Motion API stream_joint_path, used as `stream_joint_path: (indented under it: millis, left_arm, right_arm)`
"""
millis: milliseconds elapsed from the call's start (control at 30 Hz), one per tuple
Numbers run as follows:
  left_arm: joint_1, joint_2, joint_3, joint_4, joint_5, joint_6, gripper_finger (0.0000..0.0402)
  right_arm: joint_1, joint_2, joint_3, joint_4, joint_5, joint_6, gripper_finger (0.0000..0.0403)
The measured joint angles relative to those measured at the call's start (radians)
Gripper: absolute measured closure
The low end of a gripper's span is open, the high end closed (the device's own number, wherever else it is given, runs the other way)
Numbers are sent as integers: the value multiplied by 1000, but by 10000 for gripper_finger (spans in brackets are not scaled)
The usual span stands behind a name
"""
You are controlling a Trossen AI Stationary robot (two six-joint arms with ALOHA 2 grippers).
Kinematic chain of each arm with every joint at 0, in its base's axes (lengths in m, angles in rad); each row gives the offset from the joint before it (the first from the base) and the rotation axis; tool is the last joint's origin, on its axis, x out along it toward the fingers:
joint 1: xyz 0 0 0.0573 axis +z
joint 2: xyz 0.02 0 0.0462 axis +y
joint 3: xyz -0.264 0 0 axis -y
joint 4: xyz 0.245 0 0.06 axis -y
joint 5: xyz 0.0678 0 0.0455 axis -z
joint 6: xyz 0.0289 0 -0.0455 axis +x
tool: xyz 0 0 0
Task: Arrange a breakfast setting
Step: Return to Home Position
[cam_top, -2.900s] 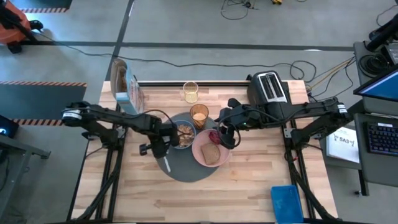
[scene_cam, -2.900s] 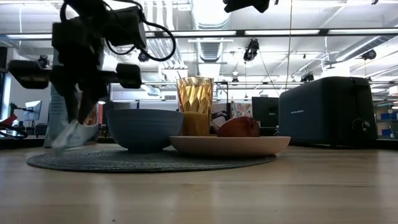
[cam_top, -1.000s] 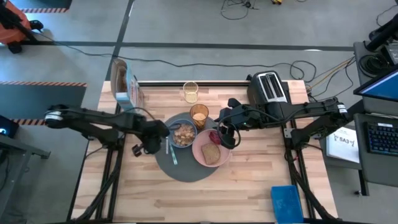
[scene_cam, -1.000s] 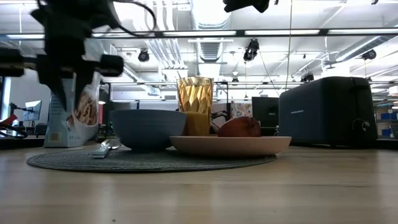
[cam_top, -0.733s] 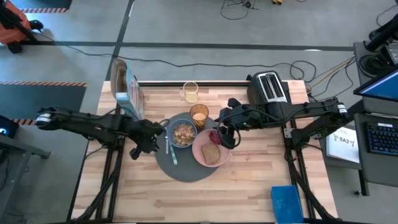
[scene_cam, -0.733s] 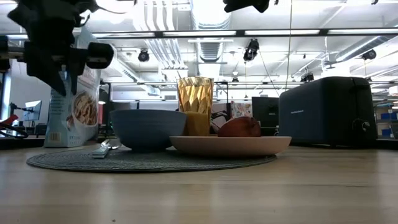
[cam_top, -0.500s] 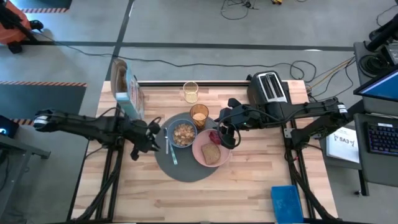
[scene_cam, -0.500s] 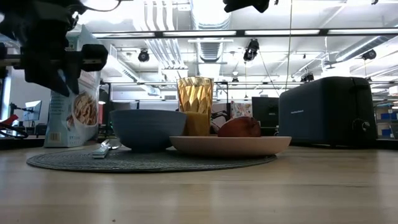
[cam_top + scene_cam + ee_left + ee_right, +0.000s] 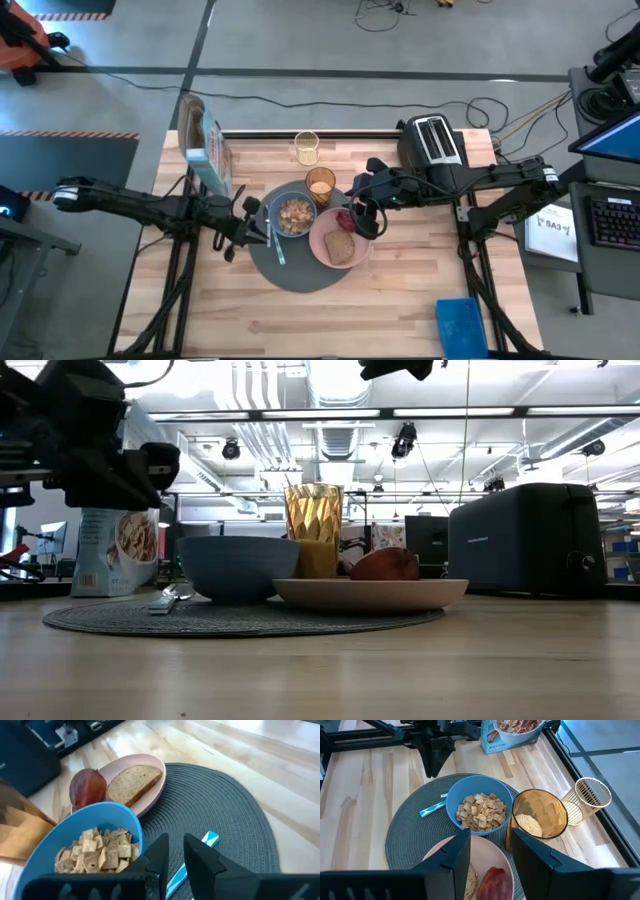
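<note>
Tabletop (image 9: 400, 310) middle holds the dark-grey mat (image 9: 300, 278) bearing pink plate (image 9: 318, 243), blue bowl (image 9: 235, 568) and, at its far rim, amber tumbler (image 9: 320, 185), with toast slice (image 9: 340, 246) and red food piece (image 9: 87, 787) on the plate, light-blue spoon (image 9: 277, 246) left of the bowl; left jaws hang slightly parted above the mat's left rim, right jaws gape empty over the plate.

The mat (image 9: 300, 272) lies mid-table. On it, the bowl (image 9: 293, 214) stands left and the plate (image 9: 321, 233) right, with the spoon (image 9: 275, 246) just left of the bowl. The plate holds the toast (image 9: 341, 247), with the apple (image 9: 87, 786) behind it. The tumbler (image 9: 320, 185) stands at the mat's far edge.
</note>
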Motion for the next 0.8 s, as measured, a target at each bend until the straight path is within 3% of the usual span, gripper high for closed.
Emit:
stream_joint_path:
  millis: [167,500,800]
  left_arm:
    - [0,-4,-14,25,12,11,360]
    - [-2,-4,-8,27,-33,199,360]
    - [-5,-203,-112,50,-39,203,361]
  right_arm:
    - [0,0,0,0,0,0,272]
    - [0,0,0,0,0,0,282]
    - [0,0,0,0,0,0,271]
